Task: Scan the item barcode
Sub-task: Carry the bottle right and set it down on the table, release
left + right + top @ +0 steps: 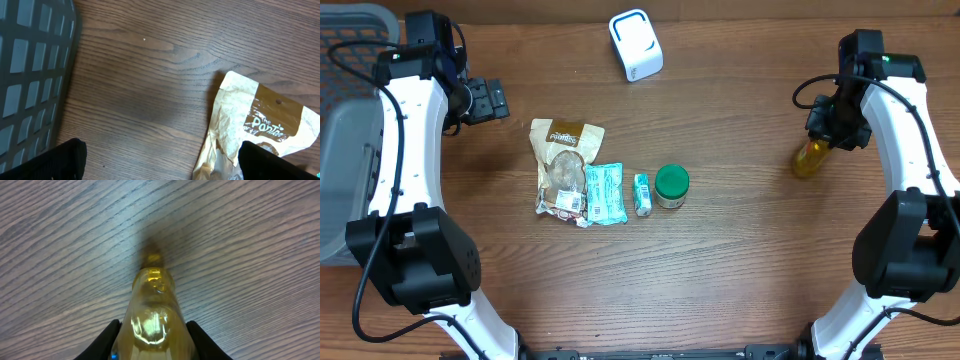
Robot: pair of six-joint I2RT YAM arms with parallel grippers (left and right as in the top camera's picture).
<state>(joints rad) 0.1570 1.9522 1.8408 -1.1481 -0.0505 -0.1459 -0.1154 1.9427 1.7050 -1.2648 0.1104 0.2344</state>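
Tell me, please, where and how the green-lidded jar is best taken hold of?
Probably from straight above: the green-lidded jar stands upright with its round lid facing up, so grip around the lid. Close the gripper across the near and far sides, since the small teal packet lies close on its left.

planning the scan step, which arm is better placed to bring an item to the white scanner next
Right: the right claw is shut on the yellow bottle, while the left claw hangs open and empty beside the brown pouch.
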